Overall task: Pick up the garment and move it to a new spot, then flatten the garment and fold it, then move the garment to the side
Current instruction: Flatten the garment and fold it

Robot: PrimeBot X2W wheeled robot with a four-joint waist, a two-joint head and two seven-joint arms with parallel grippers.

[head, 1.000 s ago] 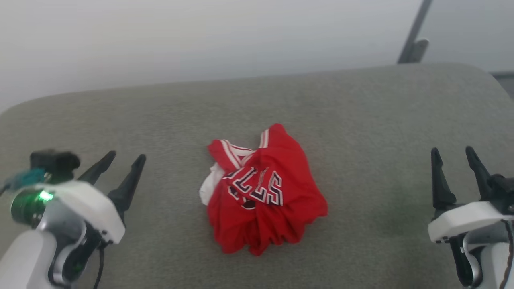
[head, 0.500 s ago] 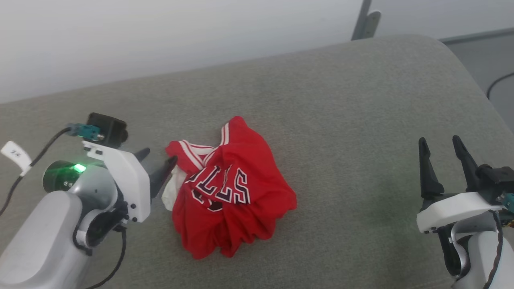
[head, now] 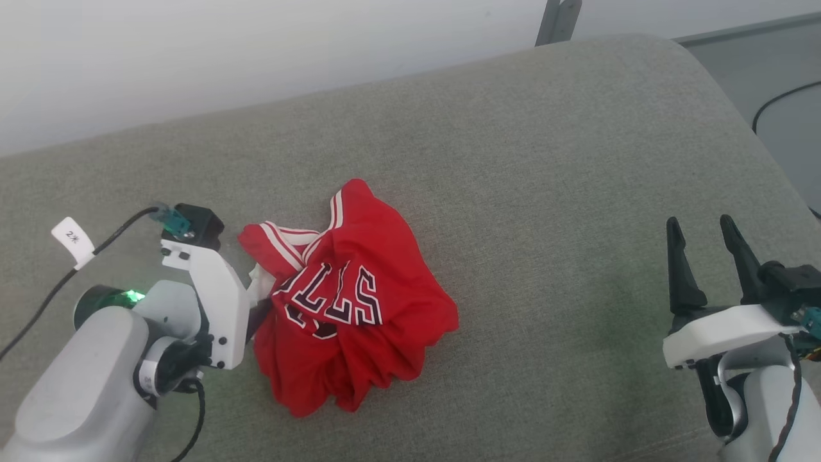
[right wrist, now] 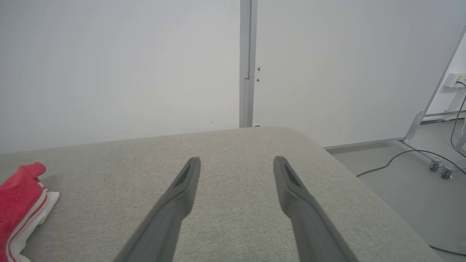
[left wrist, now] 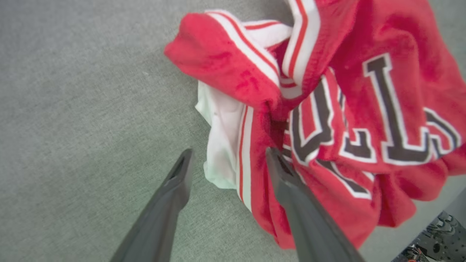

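The left arm's pale grey rounded forearm shell (head: 77, 391) ends in a white angular bracket plate (head: 218, 308) dotted with small dark screws. Above that plate sits a black boxy camera block (head: 200, 226) with a teal plug (head: 168, 220). A thin black cable (head: 122, 223) runs left of the plate, carrying a white paper tag (head: 72, 240) with dark marking. Just left of the plate, a green light (head: 133, 296) glows on a dark ring. The left gripper (left wrist: 229, 153) has dark grey tapering fingers with rounded tips. Far right of the plate, the right gripper (head: 699, 221) matches it.
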